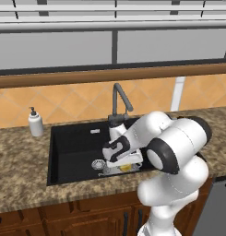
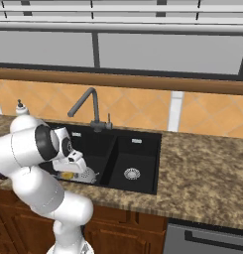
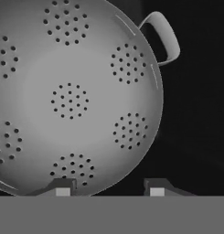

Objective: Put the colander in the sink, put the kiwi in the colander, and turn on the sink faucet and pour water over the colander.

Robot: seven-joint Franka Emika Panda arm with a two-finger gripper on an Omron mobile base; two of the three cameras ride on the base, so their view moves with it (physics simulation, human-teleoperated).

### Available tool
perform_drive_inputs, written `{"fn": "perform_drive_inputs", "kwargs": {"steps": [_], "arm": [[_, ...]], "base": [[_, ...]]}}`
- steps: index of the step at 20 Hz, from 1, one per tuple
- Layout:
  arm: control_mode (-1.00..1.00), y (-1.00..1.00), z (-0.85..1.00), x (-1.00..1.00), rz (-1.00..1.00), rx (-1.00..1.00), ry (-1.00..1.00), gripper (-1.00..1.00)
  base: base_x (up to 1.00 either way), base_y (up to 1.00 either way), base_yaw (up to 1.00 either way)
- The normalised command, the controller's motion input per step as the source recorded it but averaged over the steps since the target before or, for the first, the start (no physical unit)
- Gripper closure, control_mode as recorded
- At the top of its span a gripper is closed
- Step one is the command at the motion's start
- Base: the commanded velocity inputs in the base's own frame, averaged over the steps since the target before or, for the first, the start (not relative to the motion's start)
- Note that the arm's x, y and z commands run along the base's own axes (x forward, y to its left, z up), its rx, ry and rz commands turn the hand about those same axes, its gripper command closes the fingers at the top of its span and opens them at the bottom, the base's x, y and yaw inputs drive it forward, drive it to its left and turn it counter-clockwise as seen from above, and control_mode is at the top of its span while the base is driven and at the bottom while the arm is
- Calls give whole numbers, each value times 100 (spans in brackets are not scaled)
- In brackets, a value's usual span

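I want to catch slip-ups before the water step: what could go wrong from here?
The gripper hangs open over the rim of the colander, not its middle, so the kiwi near it may end up on the sink floor. The sink faucet stands close behind the arm; lifting could bump it.

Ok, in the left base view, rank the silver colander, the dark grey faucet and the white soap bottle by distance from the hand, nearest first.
1. Shiny silver holed colander: in the black basin, right under the hand.
2. Dark grey gooseneck faucet: behind it, at the sink's back edge.
3. White pump soap bottle: far left, on the counter.
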Motion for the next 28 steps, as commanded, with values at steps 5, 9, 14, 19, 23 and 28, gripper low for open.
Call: {"fn": "perform_drive_inputs", "kwargs": {"steps": [5, 9, 14, 19, 23, 28], "arm": [[-100, -8, -38, 0, 0, 0, 0, 100], [-100, 0, -32, 0, 0, 0, 0, 100], [-100, 0, -16, 3, 0, 0, -1, -100], [-100, 0, -1, 7, 0, 0, -2, -100], [-100, -4, 17, 0, 0, 0, -5, -100], [-100, -13, 73, 0, 0, 0, -13, -100]], "base": [[0, 0, 0], [0, 0, 0], [0, 0, 0], [0, 0, 0], [0, 0, 0], [0, 0, 0]]}}
